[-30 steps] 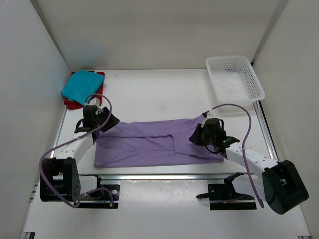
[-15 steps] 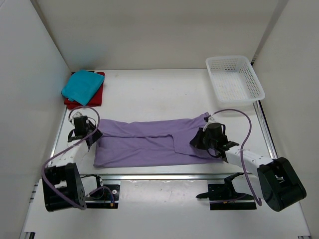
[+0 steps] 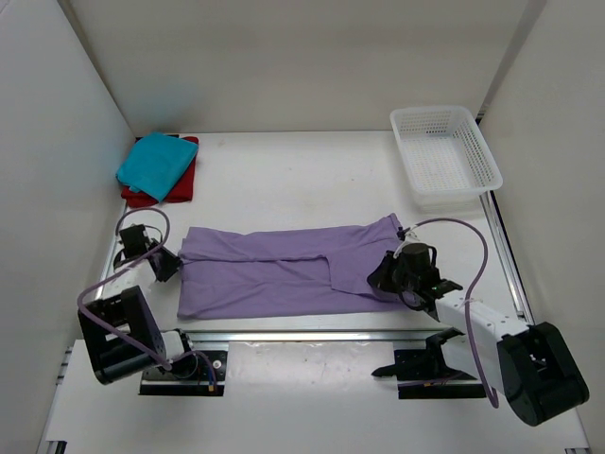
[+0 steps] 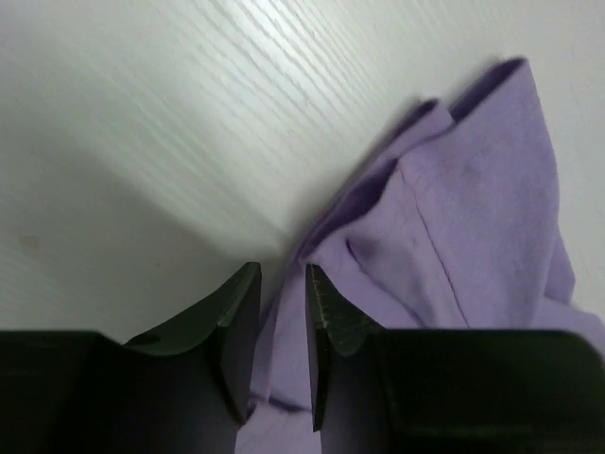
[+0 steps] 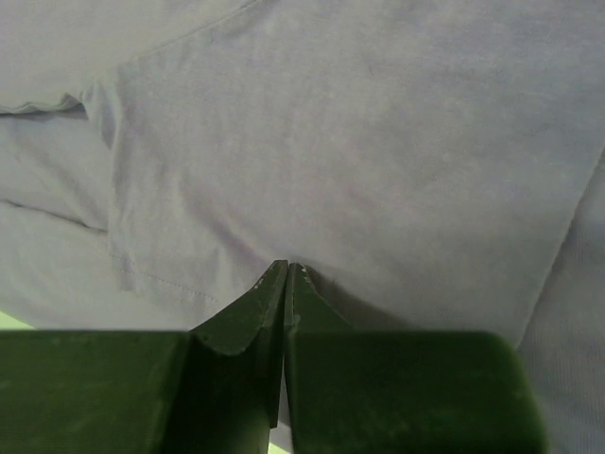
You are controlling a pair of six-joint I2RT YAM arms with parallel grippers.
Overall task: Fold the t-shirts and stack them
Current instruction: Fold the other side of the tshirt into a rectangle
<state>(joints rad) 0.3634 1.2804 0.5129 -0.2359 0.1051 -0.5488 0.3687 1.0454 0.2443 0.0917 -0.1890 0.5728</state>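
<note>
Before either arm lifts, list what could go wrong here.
1. The left gripper has only the bunched edge of the lavender t-shirt between its jaws; lifting could pull it free.
2. The right gripper is shut with its tips on the cloth; it may pinch one layer or nothing, so the fold could go skewed.

At ten o'clock in the overhead view, the red t-shirt (image 3: pixel 190 183) lies mostly hidden under the teal t-shirt (image 3: pixel 156 163); only its near and right edges show. The lavender t-shirt (image 3: pixel 284 270) runs off both wrist views. The right gripper (image 5: pixel 286 269) presses closed tips into it, hiding any pinched cloth.
</note>
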